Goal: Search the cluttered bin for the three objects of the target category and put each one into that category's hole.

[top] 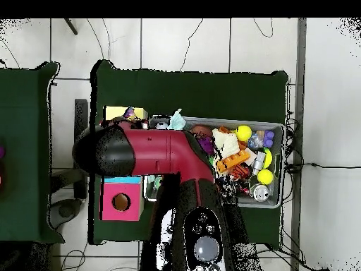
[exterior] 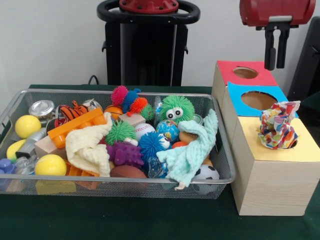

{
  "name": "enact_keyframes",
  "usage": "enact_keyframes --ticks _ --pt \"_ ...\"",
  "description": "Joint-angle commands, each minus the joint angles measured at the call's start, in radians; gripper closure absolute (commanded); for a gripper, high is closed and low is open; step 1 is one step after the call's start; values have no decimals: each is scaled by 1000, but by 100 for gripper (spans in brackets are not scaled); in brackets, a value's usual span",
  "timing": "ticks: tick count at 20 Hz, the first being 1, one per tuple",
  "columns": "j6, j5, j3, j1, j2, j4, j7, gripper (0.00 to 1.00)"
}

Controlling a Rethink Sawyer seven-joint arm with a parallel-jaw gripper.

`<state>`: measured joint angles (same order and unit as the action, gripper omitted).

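A heart-print cloth (exterior: 278, 125) sits bunched on the yellow box (exterior: 272, 172), covering most of the hole (exterior: 292, 143), of which only a dark sliver shows at the cloth's right edge. The jaws of the gripper (exterior: 276, 50) hang empty and slightly spread above the red box (exterior: 244, 73), well above the cloth. In the bin (exterior: 115, 186), left of the yellow box, no other printed cloth shows; a mint cloth (exterior: 190, 150) and a cream cloth (exterior: 90, 147) drape over the toys. Overhead, the arm (top: 155, 152) hides the blue box and part of the bin.

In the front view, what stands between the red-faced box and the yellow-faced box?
The blue-faced box stands between the red-faced box and the yellow-faced box, as the front view shows.
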<state>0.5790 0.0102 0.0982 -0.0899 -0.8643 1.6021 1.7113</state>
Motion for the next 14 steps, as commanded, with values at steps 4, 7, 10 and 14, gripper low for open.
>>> enact_keyframes --ticks 4,7,10,14 --pt "-62 -26 44 -52 32 92 121 100" --pt "17 15 85 -71 5 92 -4 100" --pt "153 66 76 -54 26 11 -66 100" --pt "186 73 51 -43 33 4 -18 100"
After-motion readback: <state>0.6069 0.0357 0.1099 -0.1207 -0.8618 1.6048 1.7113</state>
